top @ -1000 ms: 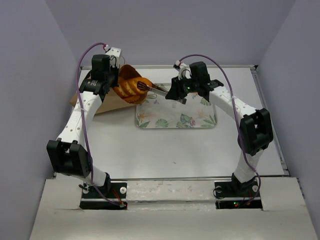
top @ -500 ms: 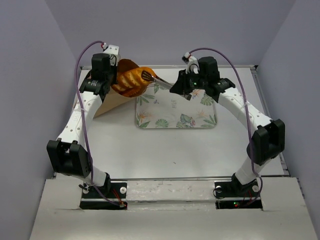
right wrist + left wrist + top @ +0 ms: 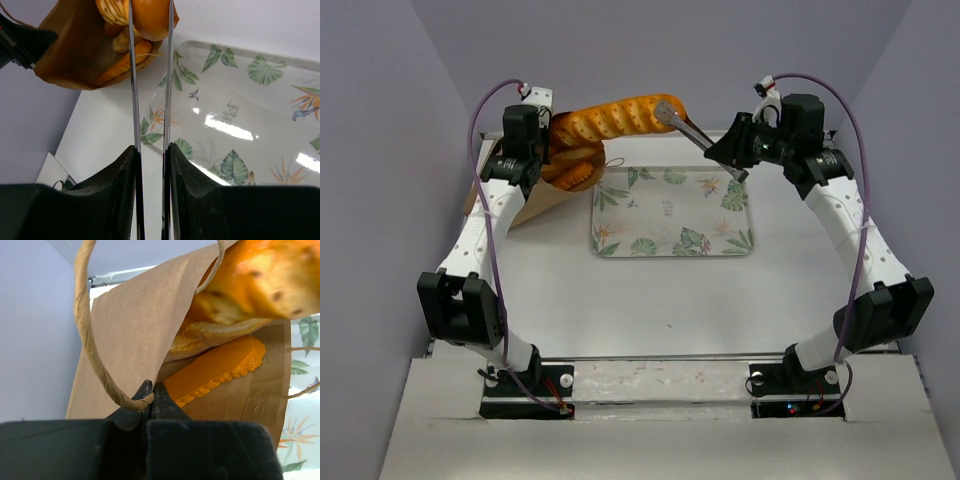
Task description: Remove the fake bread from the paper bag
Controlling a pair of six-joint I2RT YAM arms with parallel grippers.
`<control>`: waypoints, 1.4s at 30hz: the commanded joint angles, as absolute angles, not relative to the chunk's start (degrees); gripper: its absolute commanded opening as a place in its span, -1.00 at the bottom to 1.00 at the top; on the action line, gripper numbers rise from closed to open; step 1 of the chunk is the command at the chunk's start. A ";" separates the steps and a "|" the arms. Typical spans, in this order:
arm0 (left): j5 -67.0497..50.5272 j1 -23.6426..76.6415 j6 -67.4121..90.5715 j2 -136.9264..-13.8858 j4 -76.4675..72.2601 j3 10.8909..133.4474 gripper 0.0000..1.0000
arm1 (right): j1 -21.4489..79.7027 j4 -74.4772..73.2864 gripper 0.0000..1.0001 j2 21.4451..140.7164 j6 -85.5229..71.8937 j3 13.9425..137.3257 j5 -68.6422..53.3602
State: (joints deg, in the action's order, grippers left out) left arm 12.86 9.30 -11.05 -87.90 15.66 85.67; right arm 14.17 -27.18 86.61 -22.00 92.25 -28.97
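The brown paper bag [image 3: 535,205] lies at the far left with its mouth facing the tray. My left gripper [image 3: 533,152] is shut on the bag's twisted handle [image 3: 87,340], which is pinched at the jaw tips [image 3: 151,390]. One glossy orange loaf of fake bread [image 3: 615,115] arcs up out of the bag's mouth. Long metal blades [image 3: 134,75] on my right gripper [image 3: 722,152] clamp its free end [image 3: 150,15], high over the middle of the tray's far edge. Other loaves [image 3: 215,370] still lie inside the bag [image 3: 130,330].
A leaf-patterned rectangular tray [image 3: 720,225] sits mid-table, right of the bag, with nothing on it. Grey walls close in the table on the left, back and right.
My right gripper has risen and moved right, drawing the loaf from the bag's mouth up into the air. The left gripper has kept its hold on the handle.
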 commanded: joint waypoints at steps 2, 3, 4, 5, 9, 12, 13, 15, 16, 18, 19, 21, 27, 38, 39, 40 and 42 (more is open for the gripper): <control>16.43 7.65 -11.69 -87.19 11.87 88.59 -1.00 | 7.92 -27.68 -0.99 79.99 -22.76 97.47 -22.41; 16.61 7.39 -11.78 -87.19 11.78 88.68 -1.00 | 6.69 -28.12 -0.99 79.46 -22.94 97.56 -22.50; 16.61 6.86 -11.86 -87.27 11.78 88.77 -1.00 | 4.85 -28.47 -0.99 78.50 -23.03 97.73 -22.85; 16.61 6.68 -11.87 -87.36 11.78 88.86 -1.00 | 4.23 -28.74 -0.99 78.23 -22.94 98.52 -22.94; 16.52 5.89 -12.13 -87.54 11.51 89.30 -1.00 | 3.69 -31.55 -0.99 78.40 -21.45 101.94 -23.20; 16.44 5.80 -12.13 -87.71 11.69 90.26 -1.00 | 3.69 -33.05 -0.99 78.66 -21.62 102.75 -22.85; 16.44 5.80 -12.04 -87.80 11.78 90.70 -1.00 | 3.69 -33.13 -0.99 78.49 -21.53 101.61 -22.59; 16.17 5.63 -11.87 -87.80 12.21 91.40 -1.00 | 3.69 -33.48 -0.99 78.22 -21.53 99.94 -22.15; 16.00 5.54 -11.60 -88.06 12.56 92.28 -1.00 | 3.69 -33.75 -0.99 78.31 -21.53 98.89 -22.76; 14.86 4.92 -10.64 -88.24 14.15 93.60 -1.00 | 3.69 -34.36 -0.99 78.75 -21.71 98.44 -24.42; 14.33 4.66 -10.29 -88.33 14.67 94.30 -1.00 | 3.69 -34.80 -0.99 79.10 -21.80 98.61 -25.39; 13.54 4.13 -9.76 -88.33 15.56 95.71 -1.00 | 3.69 -36.21 -0.99 79.36 -21.54 99.66 -28.55; 13.62 2.99 -10.20 -88.33 15.65 95.89 -1.00 | 3.69 -39.02 -0.99 80.16 -24.42 102.31 -38.39; 12.22 2.11 -9.58 -88.07 15.47 95.63 -1.00 | 3.69 -34.02 -0.99 77.52 -30.58 91.67 -46.40; 12.22 2.11 -9.49 -88.07 15.47 95.63 -1.00 | 3.69 -34.10 -0.99 77.52 -30.59 91.15 -46.75; 12.22 2.11 -9.41 -88.07 15.47 95.63 -1.00 | 3.69 -34.10 -0.99 77.26 -30.76 90.36 -46.76; 12.39 2.11 -9.40 -87.98 15.38 95.54 -1.00 | 3.69 -34.10 -0.99 76.82 -30.76 87.64 -46.67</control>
State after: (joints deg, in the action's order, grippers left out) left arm 12.14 2.50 -10.22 -89.62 18.90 92.75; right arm 3.46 -42.24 79.90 -28.99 89.12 -41.85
